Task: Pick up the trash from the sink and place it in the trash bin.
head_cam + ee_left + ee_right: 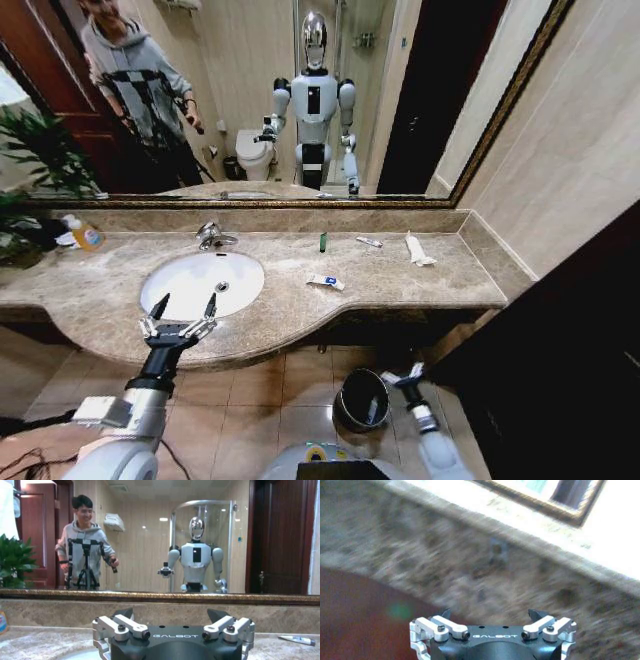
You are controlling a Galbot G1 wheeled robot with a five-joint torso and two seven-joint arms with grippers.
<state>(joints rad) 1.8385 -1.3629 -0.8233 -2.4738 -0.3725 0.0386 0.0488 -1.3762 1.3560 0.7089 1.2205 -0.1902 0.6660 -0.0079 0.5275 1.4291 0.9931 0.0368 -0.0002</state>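
Our left gripper (184, 305) hovers spread over the sink's (172, 281) front rim; our right gripper (405, 376), fingers apart, hangs beside the bin (345, 412).

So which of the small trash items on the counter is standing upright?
The tiny green bottle, near the back wall right of the faucet. The packet, stick and white tube all lie flat.
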